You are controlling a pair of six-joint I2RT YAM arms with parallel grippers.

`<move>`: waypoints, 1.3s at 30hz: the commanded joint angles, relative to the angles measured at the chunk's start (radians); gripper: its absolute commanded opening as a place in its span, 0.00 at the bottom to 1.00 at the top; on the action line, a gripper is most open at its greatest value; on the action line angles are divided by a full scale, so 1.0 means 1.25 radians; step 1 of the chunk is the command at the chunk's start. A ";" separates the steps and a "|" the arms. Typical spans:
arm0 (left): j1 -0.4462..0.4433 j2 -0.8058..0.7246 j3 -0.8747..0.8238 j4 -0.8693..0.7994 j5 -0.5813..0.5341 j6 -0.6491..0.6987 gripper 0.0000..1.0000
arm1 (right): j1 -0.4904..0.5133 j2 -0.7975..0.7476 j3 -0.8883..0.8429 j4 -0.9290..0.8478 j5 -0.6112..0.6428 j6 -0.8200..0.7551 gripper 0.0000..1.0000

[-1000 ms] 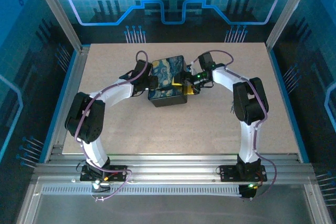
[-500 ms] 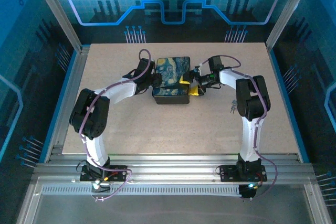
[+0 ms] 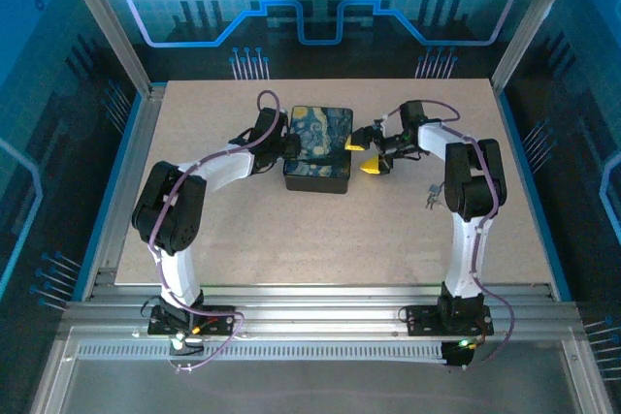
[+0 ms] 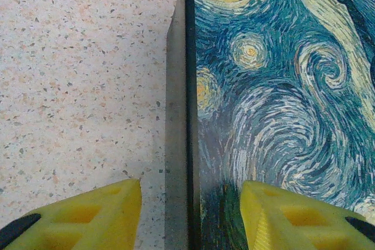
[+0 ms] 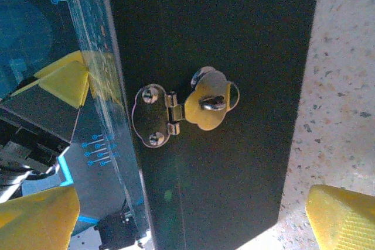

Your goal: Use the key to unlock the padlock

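right gripper (image 3: 362, 154) backed off black box with swirly blue painted lid (image 3: 318, 143), jaws spread, empty; left gripper (image 4: 190, 219) jaws apart, straddling lid edge

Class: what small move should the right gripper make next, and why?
Probably turn the right gripper toward the small object on the table beside its arm, maybe the key or padlock: it is open and empty, facing the silver latch on the box.

The black box (image 3: 317, 149) blocks the far middle of the desk (image 3: 320, 239); its near middle and both far corners lie open.
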 commanded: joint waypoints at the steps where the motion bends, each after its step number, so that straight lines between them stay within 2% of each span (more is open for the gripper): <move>1: 0.007 -0.018 -0.026 -0.069 0.022 -0.010 0.50 | 0.023 -0.041 -0.002 -0.022 0.005 -0.021 1.00; 3: 0.007 -0.061 -0.031 -0.053 0.024 0.004 0.54 | 0.026 -0.079 -0.008 -0.021 0.029 -0.026 1.00; 4: 0.007 -0.084 -0.036 -0.042 0.019 0.013 0.69 | 0.026 -0.105 -0.013 -0.029 0.055 -0.035 1.00; 5: 0.008 -0.102 -0.041 -0.038 0.008 0.018 0.97 | 0.025 -0.131 -0.017 -0.035 0.082 -0.045 1.00; 6: 0.011 -0.122 -0.041 -0.037 -0.006 0.029 0.99 | 0.021 -0.164 -0.029 -0.036 0.115 -0.054 1.00; 8: 0.017 -0.152 -0.052 -0.033 -0.051 0.048 0.99 | 0.015 -0.241 -0.067 -0.028 0.211 -0.072 1.00; 11: 0.037 -0.208 -0.115 0.033 -0.127 0.081 0.99 | 0.013 -0.391 -0.177 0.028 0.439 -0.139 1.00; 13: 0.057 -0.249 -0.214 0.172 -0.141 0.142 0.99 | 0.001 -0.498 -0.295 0.134 0.544 -0.166 1.00; 15: 0.073 -0.291 -0.336 0.341 -0.198 0.226 0.99 | -0.015 -0.607 -0.436 0.296 0.619 -0.179 1.00; 16: 0.085 -0.305 -0.369 0.372 -0.221 0.256 0.99 | -0.019 -0.647 -0.493 0.354 0.651 -0.193 1.00; 18: 0.125 -0.325 -0.407 0.361 -0.259 0.254 0.99 | -0.024 -0.718 -0.605 0.455 0.732 -0.225 1.00; 21: 0.163 -0.345 -0.440 0.344 -0.282 0.234 0.99 | -0.025 -0.756 -0.682 0.516 0.823 -0.267 1.00; 23: 0.164 -0.360 -0.470 0.386 -0.265 0.268 0.99 | -0.029 -0.754 -0.708 0.538 0.864 -0.292 1.00; 26: 0.172 -0.376 -0.481 0.352 -0.257 0.298 0.99 | -0.036 -0.741 -0.745 0.572 0.918 -0.323 1.00; 28: 0.192 -0.379 -0.523 0.371 -0.210 0.286 0.99 | -0.045 -0.733 -0.778 0.629 0.932 -0.333 1.00; 30: 0.218 -0.367 -0.599 0.495 -0.152 0.280 0.99 | -0.059 -0.721 -0.842 0.744 0.933 -0.331 1.00; 31: 0.222 -0.380 -0.608 0.490 -0.133 0.279 0.99 | -0.064 -0.710 -0.872 0.806 0.935 -0.324 1.00; 33: 0.231 -0.378 -0.642 0.588 -0.100 0.287 0.99 | -0.066 -0.697 -0.890 0.868 0.934 -0.323 1.00; 35: 0.238 -0.369 -0.656 0.627 -0.088 0.295 0.99 | -0.064 -0.658 -0.911 0.970 0.924 -0.336 1.00; 39: 0.248 -0.260 -0.733 0.880 -0.070 0.301 0.99 | -0.043 -0.533 -0.894 1.053 0.894 -0.373 1.00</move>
